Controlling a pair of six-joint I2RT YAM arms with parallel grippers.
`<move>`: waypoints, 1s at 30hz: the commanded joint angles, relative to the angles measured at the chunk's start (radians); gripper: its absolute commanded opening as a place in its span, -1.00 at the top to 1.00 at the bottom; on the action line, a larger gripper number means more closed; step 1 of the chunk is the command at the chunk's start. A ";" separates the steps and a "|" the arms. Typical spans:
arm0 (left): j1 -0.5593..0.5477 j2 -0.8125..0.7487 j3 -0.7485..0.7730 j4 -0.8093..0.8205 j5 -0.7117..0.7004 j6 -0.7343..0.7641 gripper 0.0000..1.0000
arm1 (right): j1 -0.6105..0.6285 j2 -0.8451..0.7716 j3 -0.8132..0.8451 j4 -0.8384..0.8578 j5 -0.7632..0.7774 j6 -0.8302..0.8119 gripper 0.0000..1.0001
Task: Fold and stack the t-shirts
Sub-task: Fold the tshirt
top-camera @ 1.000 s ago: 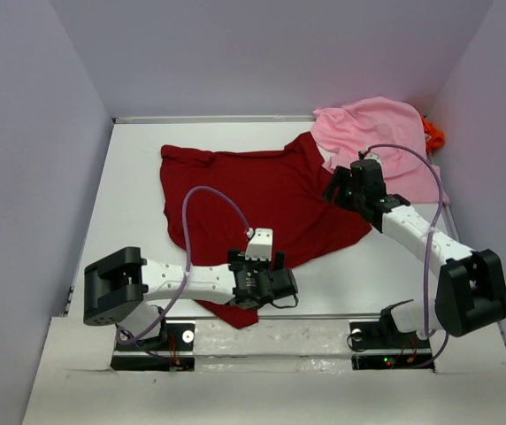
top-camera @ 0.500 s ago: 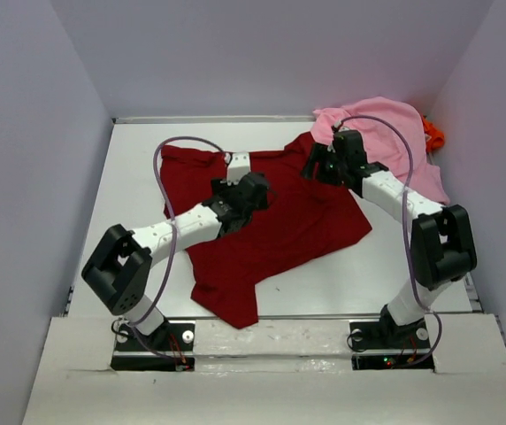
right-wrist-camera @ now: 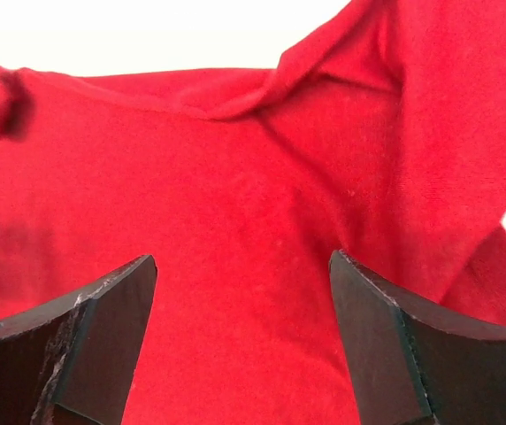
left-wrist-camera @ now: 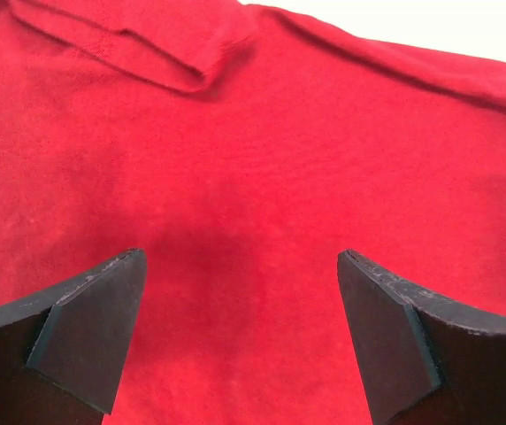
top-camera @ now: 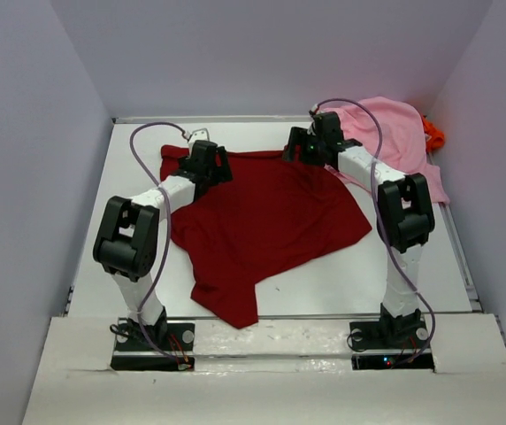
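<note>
Likely starting the fold, with left hand [left-wrist-camera: 240, 264] and right hand [right-wrist-camera: 242, 261] gaping empty over the dark red t-shirt [top-camera: 271, 217] near the far edge of the bench [top-camera: 134, 150]; next, pinching its corners.

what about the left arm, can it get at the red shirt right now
Probably yes: the left gripper hangs just over the red shirt near its far left corner, jaws open, with only bare cloth below and nothing in the way.
</note>
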 commanded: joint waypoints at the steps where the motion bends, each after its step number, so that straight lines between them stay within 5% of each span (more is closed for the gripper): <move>1: 0.059 0.008 0.009 0.048 0.108 -0.007 -0.98 | 0.006 0.038 0.062 -0.026 -0.031 -0.014 -0.71; 13: 0.102 0.142 0.201 -0.157 0.053 0.080 -0.98 | -0.022 0.122 0.186 -0.097 -0.074 -0.025 -0.72; 30: 0.194 0.275 0.339 -0.208 0.168 0.114 -0.98 | -0.059 0.351 0.441 -0.250 -0.063 0.000 -0.67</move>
